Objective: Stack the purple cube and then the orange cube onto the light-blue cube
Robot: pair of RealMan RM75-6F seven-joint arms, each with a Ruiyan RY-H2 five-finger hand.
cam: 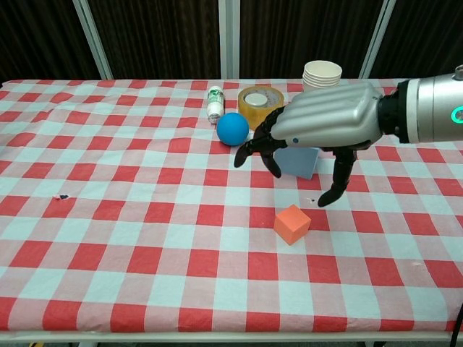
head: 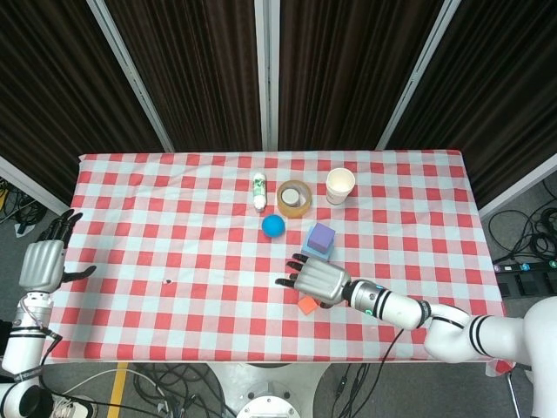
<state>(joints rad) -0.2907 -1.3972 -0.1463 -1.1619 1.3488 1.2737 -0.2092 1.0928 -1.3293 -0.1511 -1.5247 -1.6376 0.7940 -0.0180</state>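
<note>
The purple cube (head: 322,237) sits on top of the light-blue cube (head: 311,253) in the head view. The chest view shows only the lower part of the light-blue cube (cam: 296,161); my right hand hides the purple one. The orange cube (cam: 292,224) lies alone on the cloth nearer the front edge, partly covered in the head view (head: 306,306). My right hand (cam: 325,130) hovers over it, palm down, fingers spread and pointing downward, holding nothing (head: 318,280). At the table's left edge, my left hand (head: 42,264) is open and empty.
Behind the stack stand a blue ball (cam: 233,129), a yellow tape roll (cam: 260,102), a stack of paper cups (cam: 322,74) and a small white bottle (cam: 214,103). The red-checked tablecloth (cam: 108,238) covers the table.
</note>
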